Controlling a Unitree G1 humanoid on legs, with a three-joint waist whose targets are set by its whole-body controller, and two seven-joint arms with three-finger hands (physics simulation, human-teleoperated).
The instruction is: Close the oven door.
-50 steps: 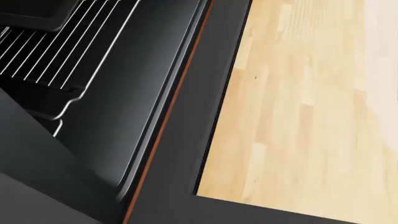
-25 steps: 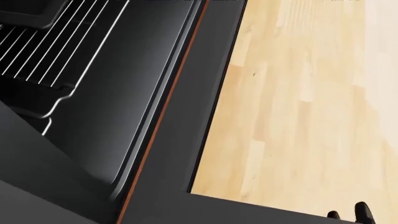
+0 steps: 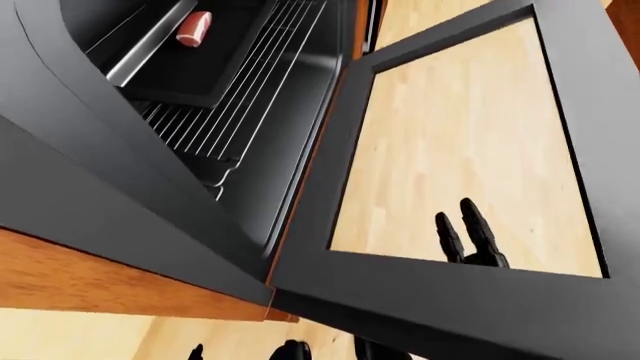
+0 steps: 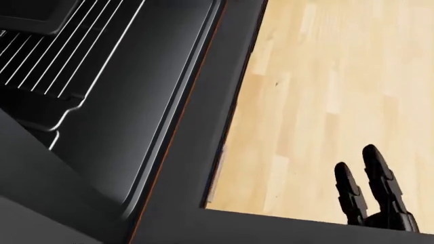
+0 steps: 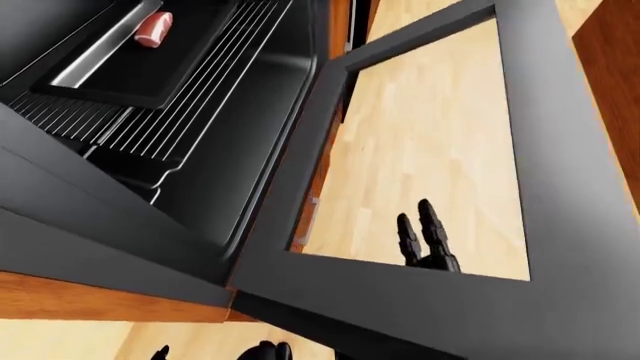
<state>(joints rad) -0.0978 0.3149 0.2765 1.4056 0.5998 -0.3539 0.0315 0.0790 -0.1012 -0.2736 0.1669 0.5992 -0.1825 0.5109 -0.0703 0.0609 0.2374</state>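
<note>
The black oven door (image 3: pixel 440 300) hangs open, lying nearly flat, and fills the right of the left-eye view. Its glass pane (image 3: pixel 460 127) shows the wooden floor below. My right hand (image 4: pixel 356 158) shows through the pane at the lower right, under the door, with its fingers (image 3: pixel 478 229) stretched out straight and holding nothing. The oven cavity (image 3: pixel 270 165) is at the left with a wire rack (image 3: pixel 235 97). Dark tips (image 3: pixel 290 351) at the bottom edge may be my left hand; I cannot tell its state.
A dark tray (image 3: pixel 200 71) on the rack holds a piece of red meat (image 3: pixel 194 28). A wooden cabinet front (image 3: pixel 80 277) runs under the oven at the lower left. Light wood floor (image 3: pixel 80 337) shows below it.
My right hand has risen into view under the glass from the bottom right; half a second ago only its fingertips showed. The picture has shifted slightly.
</note>
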